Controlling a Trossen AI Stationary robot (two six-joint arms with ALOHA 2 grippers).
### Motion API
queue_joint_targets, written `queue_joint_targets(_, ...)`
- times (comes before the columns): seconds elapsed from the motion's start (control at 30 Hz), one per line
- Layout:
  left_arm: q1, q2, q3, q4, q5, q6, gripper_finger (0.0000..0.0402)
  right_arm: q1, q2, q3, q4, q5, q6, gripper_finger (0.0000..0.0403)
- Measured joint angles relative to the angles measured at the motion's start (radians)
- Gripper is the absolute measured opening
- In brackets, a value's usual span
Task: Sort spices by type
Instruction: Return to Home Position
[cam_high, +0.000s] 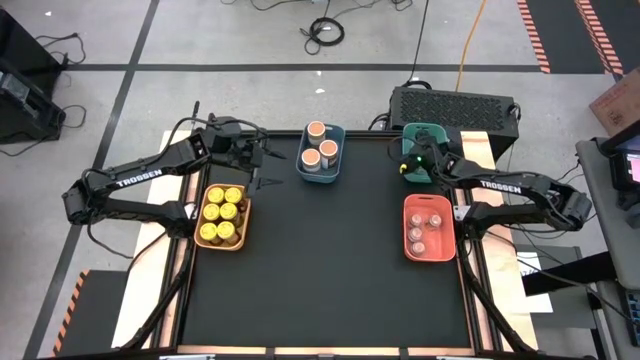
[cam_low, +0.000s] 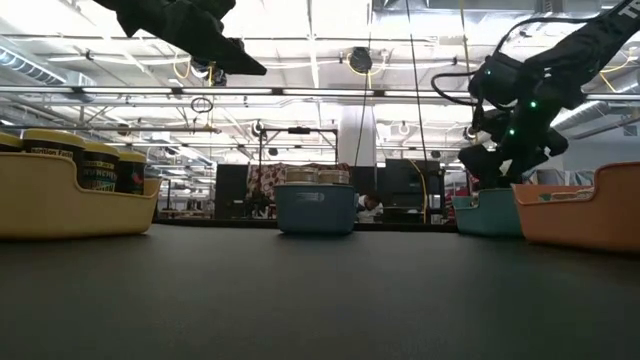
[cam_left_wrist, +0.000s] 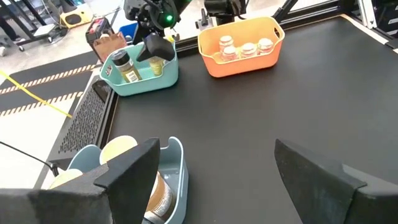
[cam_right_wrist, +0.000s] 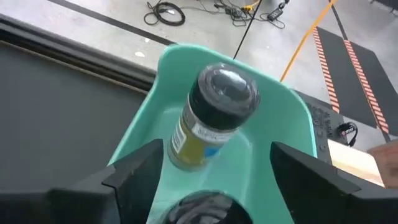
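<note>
The left gripper (cam_high: 264, 170) hangs above the table (cam_high: 330, 270) at about eleven o'clock, just beside the blue bin (cam_high: 341, 150). Its fingers are spread wide with nothing between them. That looks like an arm with no jar left to fetch, ready to pull back.

At nine o'clock sits the yellow bin (cam_low: 60, 210), packed with yellow-lidded jars (cam_high: 221, 212) standing upright in close rows. The blue bin is at twelve o'clock and holds three wider peach-topped jars (cam_high: 328, 150), also upright.

At about one o'clock is the teal bin (cam_right_wrist: 292, 118). The right gripper (cam_high: 416, 158) hangs directly over it, fingers wide and holding nothing. A dark-lidded jar (cam_right_wrist: 221, 99) with a yellow label rests in the bin between and beyond the fingers. A second dark lid shows at the near edge of the right wrist view. The wide fingers over a jar lying free suggest this was the drop-off spot. The arm sits low enough that it should lift straight up to clear the rim before swinging away.

At three o'clock the red bin (cam_high: 408, 232) holds several tiny pink-topped jars (cam_high: 428, 226), bunched together and upright.

Each bin carries one kind only, and I see no jar outside a bin. The sorting looks finished, and what remains is for both arms to withdraw. The main risk is the right fingers catching the teal bin's wall or the jar on the way out.
</note>
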Motion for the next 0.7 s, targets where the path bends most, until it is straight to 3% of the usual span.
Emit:
queue_joint_targets(0.17, 0.0, 0.0, 0.0, 0.0, 0.0, -0.002, 0.0319, 0.001, 0.0, 0.058, -0.013, 0.0, -0.059, 0.0294)
queue_joint_targets(0.4, 0.0, 0.0, 0.0, -0.001, 0.0, -0.003, 0.0319, 0.002, 0.0, 0.24, -0.111, -0.046, -0.155, 0.0295)
queue_joint_targets(0.7, -0.002, -0.025, 0.0, 0.01, -0.033, -0.083, 0.0319, 0.067, 0.0, 0.347, -0.08, -0.368, -0.221, 0.0295)
